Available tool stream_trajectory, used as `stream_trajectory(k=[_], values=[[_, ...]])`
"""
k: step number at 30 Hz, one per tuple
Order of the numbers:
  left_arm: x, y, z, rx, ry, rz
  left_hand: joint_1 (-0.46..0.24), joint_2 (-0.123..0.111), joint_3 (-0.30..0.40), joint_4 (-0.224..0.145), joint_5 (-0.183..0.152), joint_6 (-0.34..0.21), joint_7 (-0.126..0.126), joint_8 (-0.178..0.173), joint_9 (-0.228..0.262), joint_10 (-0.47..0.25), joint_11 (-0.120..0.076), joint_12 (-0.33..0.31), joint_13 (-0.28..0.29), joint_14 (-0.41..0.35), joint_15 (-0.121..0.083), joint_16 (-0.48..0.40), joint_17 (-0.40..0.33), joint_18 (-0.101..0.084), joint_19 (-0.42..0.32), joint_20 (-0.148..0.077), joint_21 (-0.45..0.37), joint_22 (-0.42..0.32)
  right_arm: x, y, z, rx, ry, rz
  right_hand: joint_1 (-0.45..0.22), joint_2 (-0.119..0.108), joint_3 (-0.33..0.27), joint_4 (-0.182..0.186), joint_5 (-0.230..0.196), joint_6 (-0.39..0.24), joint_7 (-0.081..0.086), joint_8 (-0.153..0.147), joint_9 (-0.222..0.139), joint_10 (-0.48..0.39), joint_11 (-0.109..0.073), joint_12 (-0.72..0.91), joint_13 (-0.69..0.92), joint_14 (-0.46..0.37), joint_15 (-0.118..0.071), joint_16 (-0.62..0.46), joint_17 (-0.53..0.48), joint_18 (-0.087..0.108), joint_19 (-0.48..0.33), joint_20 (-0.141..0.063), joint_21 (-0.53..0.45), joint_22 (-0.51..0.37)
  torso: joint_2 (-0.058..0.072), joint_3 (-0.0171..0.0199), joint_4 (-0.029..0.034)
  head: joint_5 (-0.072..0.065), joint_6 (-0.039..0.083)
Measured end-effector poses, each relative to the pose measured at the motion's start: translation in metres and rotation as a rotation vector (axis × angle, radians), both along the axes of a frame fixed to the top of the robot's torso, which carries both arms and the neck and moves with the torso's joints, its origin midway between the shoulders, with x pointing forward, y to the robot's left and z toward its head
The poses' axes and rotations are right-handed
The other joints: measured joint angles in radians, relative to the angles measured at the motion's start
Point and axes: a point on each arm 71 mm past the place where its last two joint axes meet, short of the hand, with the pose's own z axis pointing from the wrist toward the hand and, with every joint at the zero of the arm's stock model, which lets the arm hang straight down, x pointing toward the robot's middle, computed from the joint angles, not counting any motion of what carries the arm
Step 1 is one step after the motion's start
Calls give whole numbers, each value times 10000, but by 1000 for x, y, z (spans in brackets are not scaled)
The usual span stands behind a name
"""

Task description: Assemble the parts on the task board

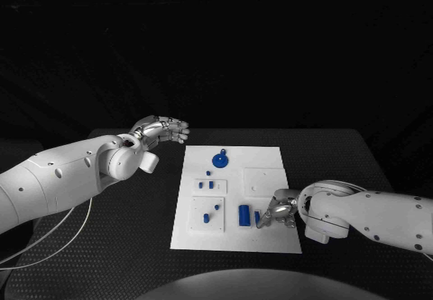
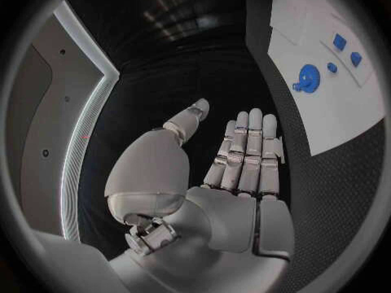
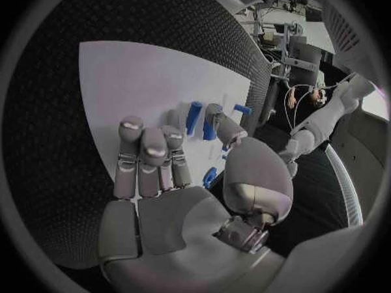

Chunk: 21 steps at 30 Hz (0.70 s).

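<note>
The white task board (image 1: pixel 271 156) lies in the middle of the black table. On it are a round blue part (image 1: pixel 220 160) at the far end, two small blue pieces (image 1: pixel 206 184) in a mid plate, a blue cylinder (image 1: pixel 243 215) and a slim blue piece (image 1: pixel 257 217) near the front. My right hand (image 1: pixel 280 211) hovers low over the board's front right, fingers curled and empty, thumb (image 3: pixel 225 127) beside the blue cylinder (image 3: pixel 194 117). My left hand (image 1: pixel 163 130) is raised off the board's far left corner, its fingers (image 2: pixel 248 150) straight and holding nothing.
Two more small blue pieces (image 1: pixel 208 217) lie in the front left plate of the board. Black mesh table (image 1: pixel 117 250) surrounds the board on all sides. A thin white cable (image 1: pixel 63 234) trails over the table at the left front.
</note>
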Motion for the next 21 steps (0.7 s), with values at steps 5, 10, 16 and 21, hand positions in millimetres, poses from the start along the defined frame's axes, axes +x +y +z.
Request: stream_trajectory(k=[5, 10, 16, 21], values=[[0, 0, 0, -1, 6, -10, 0, 0, 0, 0, 0, 0, 0, 0, -8, 0, 0, 0, 1, 0, 0, 0, 8, -10, 0, 0, 0, 9, -3, 0, -2, -152, 152, 443, 657, 52, -148, -148, 0, 0, 0, 0, 33, -36, -36, 0, 25, 1, 2, 0, 0, 0, -17, -17, 0, 0, 0, 6, -10, 7, 7], [0, -1, 0, -5, 13, -26, 0, 0, 0, 0, 0, 0, 0, 0, -8, 0, 0, 0, 1, 0, 0, 0, 7, -15, 0, 0, 0, 10, -4, 2, -2, -249, 166, 717, 794, 144, -248, -143, 0, 0, 0, 1, 39, -36, -36, 0, 25, 0, 4, 0, 0, -1, -35, -35, 0, 0, 2, 6, -9, -14, 7], [0, -1, 0, -6, 20, -35, 0, 0, 0, 0, 0, 0, 0, 38, -8, 0, 0, 0, -8, 0, 0, 0, 15, -59, 0, 0, 0, 9, -3, 5, -2, -294, 83, 849, 866, 258, -402, -86, 0, 0, -1, 10, 75, -36, -36, 0, 25, -17, -13, 0, 1, -1, -36, -34, 0, 1, 5, 6, -1, -33, -15], [0, -1, 0, -6, 24, -38, 0, 0, 0, 0, 0, 0, 0, 38, -8, 0, 0, 0, -7, 0, 0, 0, 14, -61, 0, 0, 0, 9, -2, 6, -3, -310, 25, 864, 601, 523, -565, 76, 0, 45, -45, 38, 72, -35, -37, 0, 24, -34, -29, 0, -13, 0, -36, -33, 0, -19, 6, 5, 6, -46, -40]])
